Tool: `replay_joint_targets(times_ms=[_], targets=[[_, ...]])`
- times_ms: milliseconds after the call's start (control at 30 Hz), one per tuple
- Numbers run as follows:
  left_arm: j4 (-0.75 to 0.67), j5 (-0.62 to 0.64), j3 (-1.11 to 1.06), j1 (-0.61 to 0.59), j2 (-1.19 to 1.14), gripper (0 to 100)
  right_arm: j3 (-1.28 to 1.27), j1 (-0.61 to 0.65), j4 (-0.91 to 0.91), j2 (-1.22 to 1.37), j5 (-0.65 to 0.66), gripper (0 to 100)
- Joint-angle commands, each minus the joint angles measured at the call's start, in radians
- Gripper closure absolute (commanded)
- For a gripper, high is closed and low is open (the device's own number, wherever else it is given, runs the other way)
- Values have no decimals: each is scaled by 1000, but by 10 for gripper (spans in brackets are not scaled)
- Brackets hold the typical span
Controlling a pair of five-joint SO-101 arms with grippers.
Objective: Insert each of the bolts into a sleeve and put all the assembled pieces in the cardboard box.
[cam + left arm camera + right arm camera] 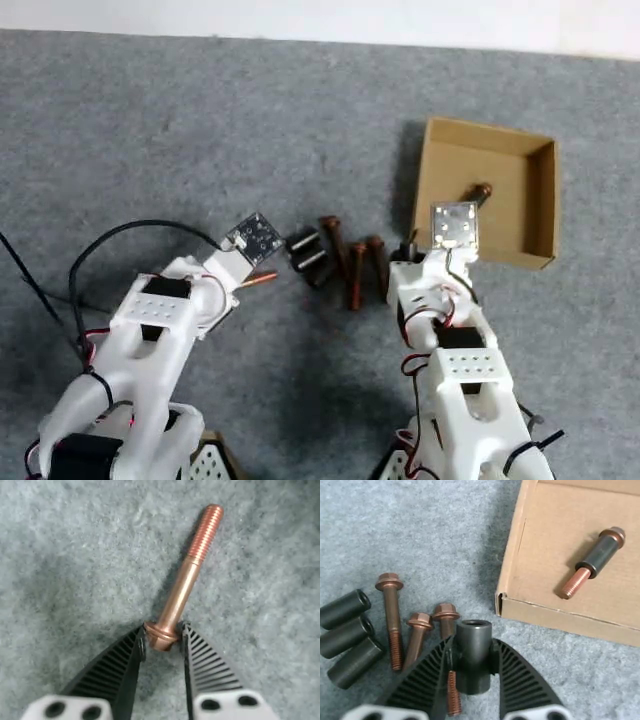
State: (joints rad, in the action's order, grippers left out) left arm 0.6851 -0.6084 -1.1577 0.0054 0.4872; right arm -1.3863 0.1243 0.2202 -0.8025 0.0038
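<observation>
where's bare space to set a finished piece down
Most of the cardboard box floor around the assembled piece is bare, and so is the mat beyond the left gripper. Between it and the right gripper, loose bolts and sleeves crowd the mat.

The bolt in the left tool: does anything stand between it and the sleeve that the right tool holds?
Yes. In the high view, loose sleeves and three loose bolts lie on the table between the bolt and the held sleeve.

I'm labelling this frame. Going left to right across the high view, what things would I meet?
held bolt → sleeves → loose bolts → held sleeve → box, with one assembled piece inside
</observation>
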Motion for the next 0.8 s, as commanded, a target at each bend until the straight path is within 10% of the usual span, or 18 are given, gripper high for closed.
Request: replay_joint_targets(times_ms=[0, 367, 600, 767], targets=[[-12, 71, 42, -7, -2, 848, 5, 4, -28, -8, 11, 994], [-11, 299, 73, -107, 33, 793, 5, 4, -28, -8, 11, 994], [-9, 902, 68, -113, 225, 793, 5, 4, -28, -8, 11, 994], [-12, 980, -1, -88, 354, 796, 5, 4, -28, -8, 11, 994]])
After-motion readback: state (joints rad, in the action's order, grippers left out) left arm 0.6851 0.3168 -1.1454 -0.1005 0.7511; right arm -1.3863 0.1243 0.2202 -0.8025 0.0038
